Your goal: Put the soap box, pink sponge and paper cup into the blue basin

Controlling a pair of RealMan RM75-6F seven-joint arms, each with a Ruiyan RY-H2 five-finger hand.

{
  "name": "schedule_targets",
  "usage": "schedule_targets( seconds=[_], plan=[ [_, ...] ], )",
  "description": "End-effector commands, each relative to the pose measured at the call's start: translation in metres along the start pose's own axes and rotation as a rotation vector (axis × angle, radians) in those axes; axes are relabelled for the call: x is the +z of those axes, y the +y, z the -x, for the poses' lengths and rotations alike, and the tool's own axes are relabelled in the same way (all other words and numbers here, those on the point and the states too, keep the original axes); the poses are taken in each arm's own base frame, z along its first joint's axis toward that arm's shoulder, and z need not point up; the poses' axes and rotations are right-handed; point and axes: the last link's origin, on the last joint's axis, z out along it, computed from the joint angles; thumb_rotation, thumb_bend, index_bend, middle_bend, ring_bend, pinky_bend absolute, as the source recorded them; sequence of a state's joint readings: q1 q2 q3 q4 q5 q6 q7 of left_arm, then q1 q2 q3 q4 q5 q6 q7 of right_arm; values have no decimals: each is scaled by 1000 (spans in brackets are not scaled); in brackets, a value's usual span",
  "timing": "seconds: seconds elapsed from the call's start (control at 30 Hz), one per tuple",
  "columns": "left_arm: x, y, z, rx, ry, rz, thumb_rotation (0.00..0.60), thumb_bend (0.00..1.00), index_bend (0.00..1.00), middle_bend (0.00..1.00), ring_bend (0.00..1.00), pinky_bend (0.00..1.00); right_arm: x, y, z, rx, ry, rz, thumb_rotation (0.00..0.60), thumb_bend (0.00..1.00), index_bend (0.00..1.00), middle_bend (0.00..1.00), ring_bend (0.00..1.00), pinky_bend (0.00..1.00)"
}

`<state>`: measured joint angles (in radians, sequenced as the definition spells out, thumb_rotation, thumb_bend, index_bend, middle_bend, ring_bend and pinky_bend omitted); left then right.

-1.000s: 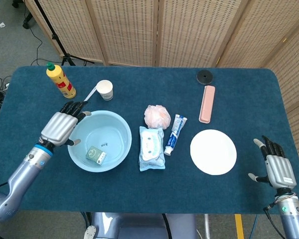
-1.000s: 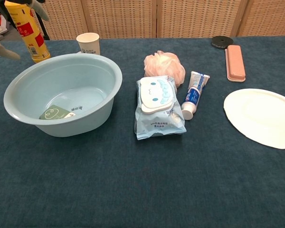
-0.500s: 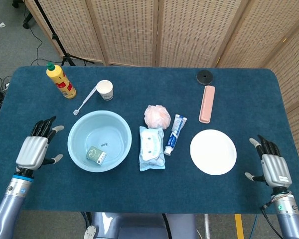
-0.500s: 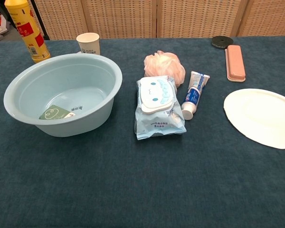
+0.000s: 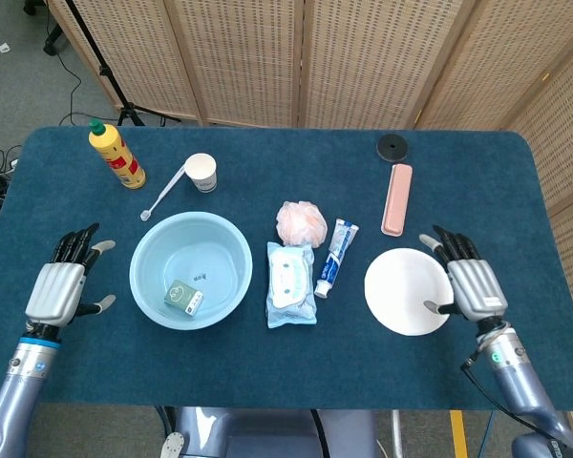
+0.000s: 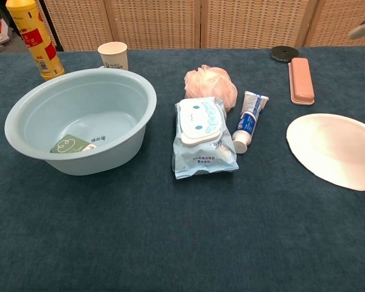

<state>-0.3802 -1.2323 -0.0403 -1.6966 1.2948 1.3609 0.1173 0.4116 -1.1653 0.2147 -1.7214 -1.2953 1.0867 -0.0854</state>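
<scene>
Head view: my right robot hand (image 5: 474, 284) hovers spread over the white plate (image 5: 401, 291); my left robot hand (image 5: 62, 284) hovers spread beside the blue basin (image 5: 151, 248).

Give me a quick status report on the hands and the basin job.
Left robot hand open, empty. Right robot hand open beside white plate. Soap box in blue basin; pink sponge, paper cup outside. Nothing blocking.

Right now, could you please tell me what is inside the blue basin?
Only the green soap box lies on the floor of the blue basin. The chest view hides a strip of floor behind the near wall.
</scene>
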Motion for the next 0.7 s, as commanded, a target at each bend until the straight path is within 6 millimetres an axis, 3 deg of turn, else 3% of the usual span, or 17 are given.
schedule_targets(
  seconds=[0.03,0.3,0.7],
  plan=[
    [1,-2,0,-6,0,-9,600,160,218,0,0,39,39,-37,-3,38,-30,-100,600,28,104,0,0,14],
    [3,-8,-3,-39,0,-23,600,161,217,0,0,39,97,-99,13,34,-136,-219,600,28,121,0,0,14],
    [8,-17,-5,-83,-6,-39,600,162,218,0,0,39,149,-168,47,-9,-239,-302,600,28,135,0,0,14]
  ],
)
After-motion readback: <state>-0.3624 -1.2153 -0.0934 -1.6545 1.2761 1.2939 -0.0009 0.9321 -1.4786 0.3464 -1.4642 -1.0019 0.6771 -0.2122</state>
